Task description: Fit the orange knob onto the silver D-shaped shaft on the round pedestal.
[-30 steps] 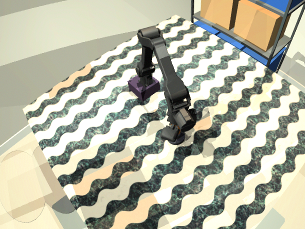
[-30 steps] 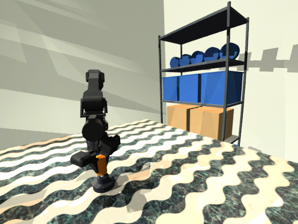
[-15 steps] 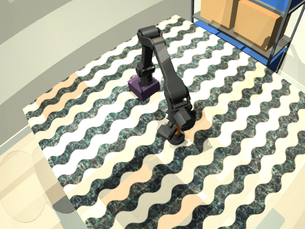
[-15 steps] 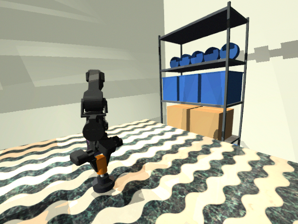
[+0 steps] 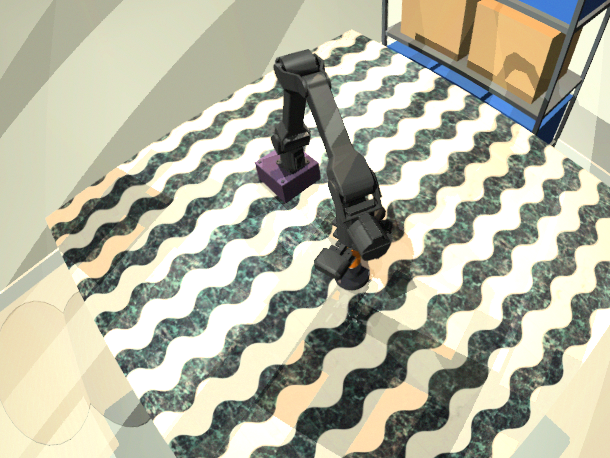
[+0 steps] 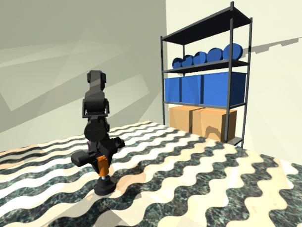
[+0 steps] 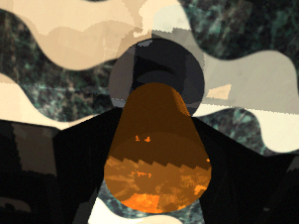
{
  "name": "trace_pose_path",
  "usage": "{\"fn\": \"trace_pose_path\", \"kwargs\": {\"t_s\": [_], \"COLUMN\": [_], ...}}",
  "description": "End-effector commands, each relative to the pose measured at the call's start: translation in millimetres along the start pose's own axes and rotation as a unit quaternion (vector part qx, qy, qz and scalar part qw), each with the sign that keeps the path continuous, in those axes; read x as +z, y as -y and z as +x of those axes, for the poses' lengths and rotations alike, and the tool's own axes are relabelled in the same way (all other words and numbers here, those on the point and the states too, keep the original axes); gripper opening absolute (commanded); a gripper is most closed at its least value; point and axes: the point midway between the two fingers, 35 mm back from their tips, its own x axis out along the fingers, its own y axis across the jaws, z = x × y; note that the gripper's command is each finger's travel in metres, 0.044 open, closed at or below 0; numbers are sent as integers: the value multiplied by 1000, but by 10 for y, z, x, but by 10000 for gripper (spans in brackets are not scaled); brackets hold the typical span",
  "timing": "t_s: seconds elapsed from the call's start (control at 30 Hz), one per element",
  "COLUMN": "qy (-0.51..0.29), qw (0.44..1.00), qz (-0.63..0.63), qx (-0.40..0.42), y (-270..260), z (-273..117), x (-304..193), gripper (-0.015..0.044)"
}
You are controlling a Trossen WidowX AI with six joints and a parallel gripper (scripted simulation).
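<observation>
The orange knob (image 5: 355, 259) (image 6: 103, 166) (image 7: 156, 168) is between the fingers of my gripper (image 5: 353, 256) (image 6: 102, 163) (image 7: 154, 119), which is shut on it. The knob is over the dark round pedestal (image 5: 353, 281) (image 6: 105, 189) (image 7: 121, 77) and leans slightly in the exterior view. A short piece of the silver shaft (image 6: 103, 177) shows between the knob's lower end and the pedestal, so the knob is not against the pedestal. The knob's hole and both flat sides are hidden. I cannot tell if the shaft's tip is inside the hole.
The arm's purple base (image 5: 286, 181) stands behind the gripper on the wavy-striped table top (image 5: 240, 350) (image 6: 178, 213). A shelf rack (image 5: 552, 75) (image 6: 228, 106) with cardboard boxes (image 5: 510, 50) (image 6: 210, 122) and blue bins (image 6: 215, 89) stands beyond the table. Shadows cross the pedestal area.
</observation>
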Motion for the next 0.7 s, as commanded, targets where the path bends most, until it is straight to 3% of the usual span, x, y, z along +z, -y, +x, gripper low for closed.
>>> {"fn": "trace_pose_path", "kwargs": {"t_s": [0.0,0.67], "qy": [3,3], "qw": [1000,1000], "qz": [3,3], "qx": [-2,-2], "y": [27,1], "z": [-14,31], "x": [23,-10], "gripper": [0,0]}}
